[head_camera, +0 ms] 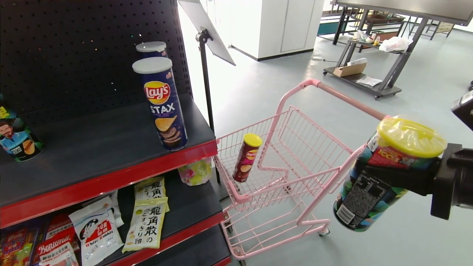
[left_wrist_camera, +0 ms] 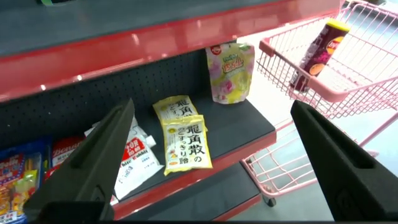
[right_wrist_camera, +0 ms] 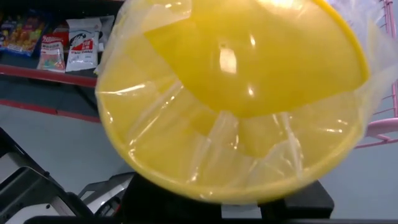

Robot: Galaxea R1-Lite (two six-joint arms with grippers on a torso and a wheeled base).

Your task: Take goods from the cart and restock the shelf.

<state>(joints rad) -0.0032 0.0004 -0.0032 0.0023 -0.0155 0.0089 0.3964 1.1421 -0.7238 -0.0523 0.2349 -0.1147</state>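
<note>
Right gripper is clamped on a multicoloured cylindrical snack can with a yellow plastic lid, held tilted in the air to the right of the pink wire shopping cart, outside its basket and well apart from the shelf. The can's label shows a white barcode, a dark block of fine print too small to read, and a red band under the lid. In the right wrist view the yellow lid sits under crinkled clear film. Left gripper is spread wide with nothing between the fingers, in front of the lower shelf level. A maroon chip tube with a yellow cap leans in the cart's basket. The black upper shelf board with a red front edge carries a tall dark blue chip tube with a white lid upright near the front edge, a second matching blue tube behind it, and a colourful can with a picture of a bearded man at the far left. The lower level holds yellow flat sachets with large dark characters, white snack bags with red-and-black print and a pale floral pouch standing at the right end.
</note>
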